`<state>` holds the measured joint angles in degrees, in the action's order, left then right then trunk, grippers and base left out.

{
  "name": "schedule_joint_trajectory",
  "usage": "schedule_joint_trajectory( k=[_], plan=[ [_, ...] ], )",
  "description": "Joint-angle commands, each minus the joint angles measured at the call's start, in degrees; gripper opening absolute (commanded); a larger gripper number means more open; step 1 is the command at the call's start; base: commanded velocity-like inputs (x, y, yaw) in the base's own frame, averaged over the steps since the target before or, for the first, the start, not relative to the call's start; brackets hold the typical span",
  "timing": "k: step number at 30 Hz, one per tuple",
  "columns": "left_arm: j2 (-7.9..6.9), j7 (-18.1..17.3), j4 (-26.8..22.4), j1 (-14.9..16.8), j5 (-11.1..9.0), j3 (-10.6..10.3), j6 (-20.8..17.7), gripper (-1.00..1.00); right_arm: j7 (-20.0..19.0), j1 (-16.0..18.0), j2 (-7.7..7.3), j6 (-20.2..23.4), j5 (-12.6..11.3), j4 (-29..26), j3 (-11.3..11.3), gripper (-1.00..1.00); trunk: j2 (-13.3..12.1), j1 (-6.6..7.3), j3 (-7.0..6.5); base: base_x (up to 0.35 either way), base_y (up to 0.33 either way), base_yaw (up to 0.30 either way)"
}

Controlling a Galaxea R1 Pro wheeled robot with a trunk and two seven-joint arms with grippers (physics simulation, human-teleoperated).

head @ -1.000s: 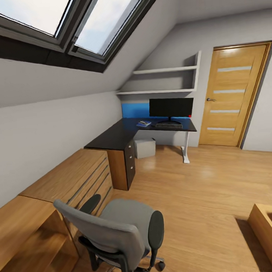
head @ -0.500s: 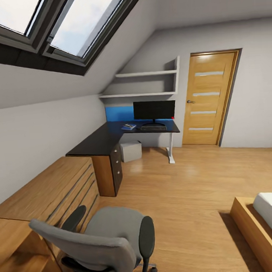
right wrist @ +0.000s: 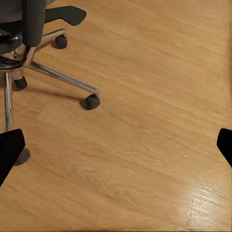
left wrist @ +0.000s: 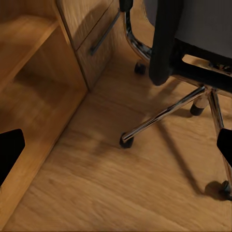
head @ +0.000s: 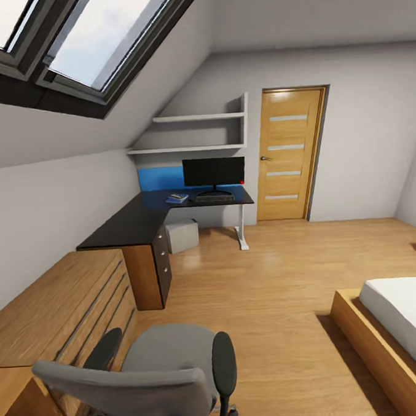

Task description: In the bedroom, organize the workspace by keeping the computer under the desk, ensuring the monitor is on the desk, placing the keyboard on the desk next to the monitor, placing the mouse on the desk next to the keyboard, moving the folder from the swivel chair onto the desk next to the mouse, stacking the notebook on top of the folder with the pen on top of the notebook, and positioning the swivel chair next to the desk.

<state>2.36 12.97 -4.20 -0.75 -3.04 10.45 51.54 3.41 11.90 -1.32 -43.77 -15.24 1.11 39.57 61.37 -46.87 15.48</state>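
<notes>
Both grippers hung with their jaws spread wide and nothing between them: the left gripper (left wrist: 116, 145) over bare plank floor (left wrist: 121, 193) beside the chair's chrome base, the right gripper (right wrist: 116, 145) over the floor on the base's other side. That fitted a robot with the carrying apparently done and only the seat left to shift. The swivel chair (head: 150, 374) sat at the lower left of the head view, its grey back toward the camera, seat bare, well apart from the desk (head: 147, 215) in the upper middle. There, the monitor (head: 214, 171) stood before the blue panel, the keyboard (head: 213, 197) just below it, and the folder (head: 178, 198) lay to its left with something pale on top; mouse and pen were too small to tell. The computer (head: 182, 235) sat under the desk. The wooden drawer chest (head: 67, 315) hugged the chair's left side, the bed (head: 394, 326) filled the lower right; open floor lay between, so the roll forward looked unobstructed
</notes>
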Motion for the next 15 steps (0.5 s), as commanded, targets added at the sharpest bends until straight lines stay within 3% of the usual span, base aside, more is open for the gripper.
schedule_joint_trajectory(
  k=[1,15],
  plan=[
    [0.02,-0.14,-0.12,-0.04,-0.30,0.01,0.05,1.00,0.38,0.06,0.04,-0.19,-0.13,0.12,0.50,1.00,0.05,0.01,0.04,-0.143,0.271,-0.278],
    [0.03,-0.14,-0.15,-0.04,-0.30,0.01,0.05,1.00,0.68,0.06,0.20,-0.34,-0.28,0.04,0.42,1.00,0.05,0.01,0.15,-0.160,0.271,-0.274]
  ],
)
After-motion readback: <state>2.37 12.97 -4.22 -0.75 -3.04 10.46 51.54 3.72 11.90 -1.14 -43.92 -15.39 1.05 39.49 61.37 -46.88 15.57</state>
